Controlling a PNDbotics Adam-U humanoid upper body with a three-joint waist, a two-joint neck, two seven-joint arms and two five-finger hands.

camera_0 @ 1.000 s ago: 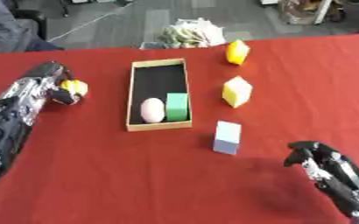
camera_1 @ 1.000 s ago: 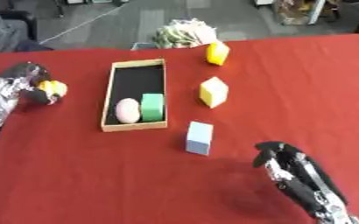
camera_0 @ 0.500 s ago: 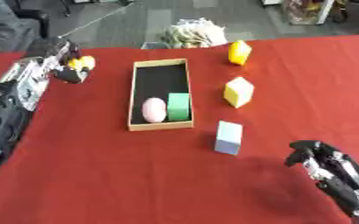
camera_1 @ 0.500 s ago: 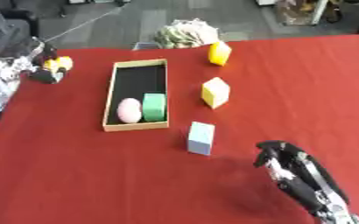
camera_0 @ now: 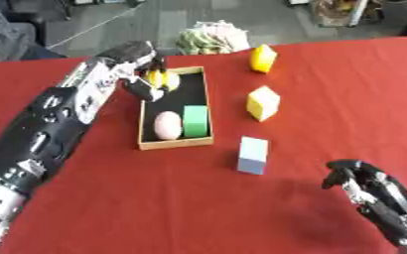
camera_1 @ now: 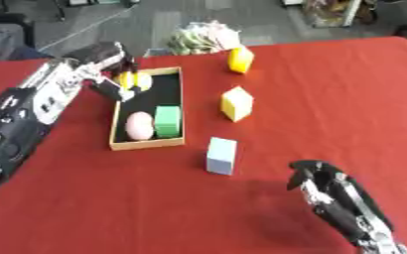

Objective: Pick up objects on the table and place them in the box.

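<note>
Left hand (camera_0: 136, 62) curled round small yellow object (camera_0: 161, 79) over box (camera_0: 146, 145), object partly hidden, right hand (camera_0: 372, 188) curled, empty.

bench (camera_0: 111, 198): red cloth, matt, smooth
box (camera_0: 141, 133): tan wood-like walls, black matt floor
left hand (camera_0: 130, 58): black plastic, silver metal joints, slight gloss
yellow object (camera_0: 164, 79), between its fingers: glossy
pink egg (camera_0: 167, 125): smooth, matt
green block (camera_0: 195, 120): matt

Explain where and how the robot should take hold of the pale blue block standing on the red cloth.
Grip the pale blue block by its two upright side faces, coming down from above. It stands upright and alone, with open cloth around it, so fingers probably fit either side.
</note>
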